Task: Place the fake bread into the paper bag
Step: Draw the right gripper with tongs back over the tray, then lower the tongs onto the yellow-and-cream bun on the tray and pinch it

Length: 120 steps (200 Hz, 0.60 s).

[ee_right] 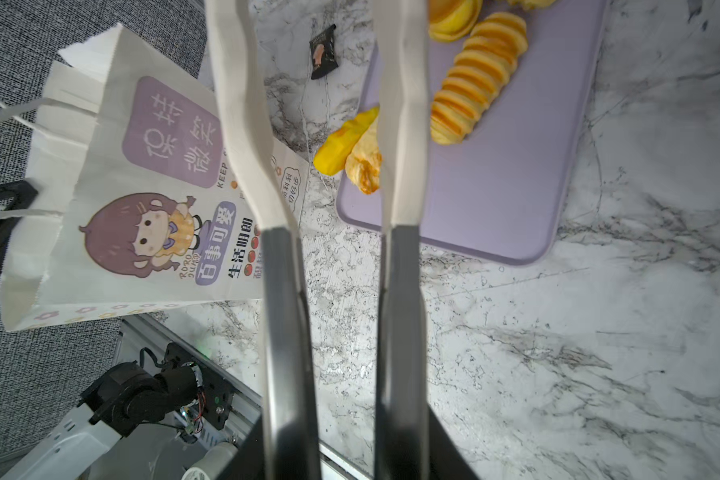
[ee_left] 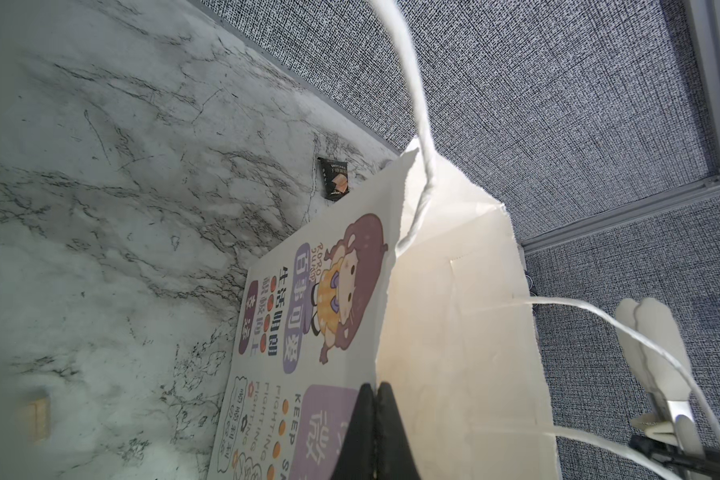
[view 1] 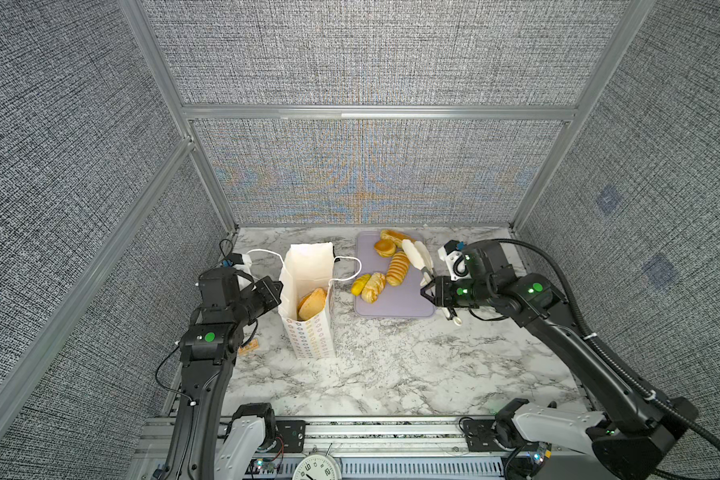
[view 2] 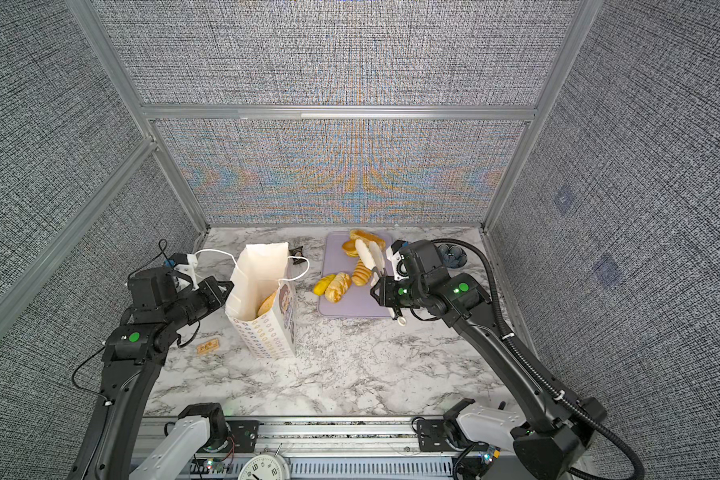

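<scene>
**Centre frame: bag pinched open, tongs empty**

Right of centre in a top view, fake bread (view 1: pixel 398 269) lies on and beside the lavender tray (view 1: pixel 404 305); one loaf (view 1: pixel 312 303) sits in the paper bag (view 1: pixel 310 345). The left hand (ee_left: pixel 376 401) clamps the bag's rim; the right hand (view 1: pixel 427 291) grips empty, parted tongs (view 1: pixel 416 255). Bread looks light, squashy: pinch mid-body, gently.

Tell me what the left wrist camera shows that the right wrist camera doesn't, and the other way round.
Only left wrist: the left gripper pinching the paper bag's rim up close, and a blurred tan packet. Only right wrist: the lavender tray and fake bread. Both: the bag's cartoon print, the dark packet, and the white tongs.
</scene>
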Each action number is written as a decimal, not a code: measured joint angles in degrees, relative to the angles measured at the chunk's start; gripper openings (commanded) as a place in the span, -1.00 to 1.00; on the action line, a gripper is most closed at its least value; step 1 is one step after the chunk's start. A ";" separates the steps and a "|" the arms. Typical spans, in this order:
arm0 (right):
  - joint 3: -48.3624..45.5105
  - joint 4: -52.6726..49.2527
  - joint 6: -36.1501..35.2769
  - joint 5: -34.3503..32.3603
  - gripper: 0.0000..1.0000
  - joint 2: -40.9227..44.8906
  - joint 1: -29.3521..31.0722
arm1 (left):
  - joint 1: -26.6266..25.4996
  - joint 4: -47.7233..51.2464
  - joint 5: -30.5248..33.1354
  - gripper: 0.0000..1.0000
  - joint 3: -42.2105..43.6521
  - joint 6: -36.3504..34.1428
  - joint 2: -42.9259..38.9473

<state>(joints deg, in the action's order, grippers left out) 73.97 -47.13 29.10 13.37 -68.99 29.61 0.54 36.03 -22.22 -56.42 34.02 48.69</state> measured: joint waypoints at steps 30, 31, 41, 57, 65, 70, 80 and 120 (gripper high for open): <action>-5.09 2.62 1.46 4.57 -0.24 -1.40 -2.82 | 0.02 0.00 0.00 -1.00 0.00 0.00 0.07; -5.31 2.82 1.57 4.85 -0.24 -1.49 -2.89 | 0.02 0.00 0.00 -1.00 0.00 0.00 0.07; -6.58 3.69 2.01 6.43 -0.24 -2.10 -3.23 | 0.02 0.00 0.00 -1.00 0.00 0.00 0.07; -7.98 5.18 2.75 8.63 -0.24 -3.43 -3.69 | 0.02 -0.02 0.00 -1.00 0.09 0.00 0.07; -8.55 6.10 3.34 9.75 -0.24 -4.20 -3.76 | 0.02 0.00 0.00 -1.00 0.11 0.00 0.07; -8.92 6.71 3.50 10.32 -0.24 -4.72 -3.85 | 0.02 0.00 0.00 -1.00 0.15 0.00 0.07; -9.75 7.93 3.96 11.69 -0.23 -5.73 -4.00 | 0.02 0.00 0.00 -1.00 0.20 0.00 0.07; -14.16 14.45 7.58 16.68 -0.19 -9.29 -3.82 | 0.02 -0.02 0.00 -1.00 0.31 -0.20 -0.04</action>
<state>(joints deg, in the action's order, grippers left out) 59.81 -32.69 36.69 30.04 -78.28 25.78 0.56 36.01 -22.22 -56.12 33.82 48.64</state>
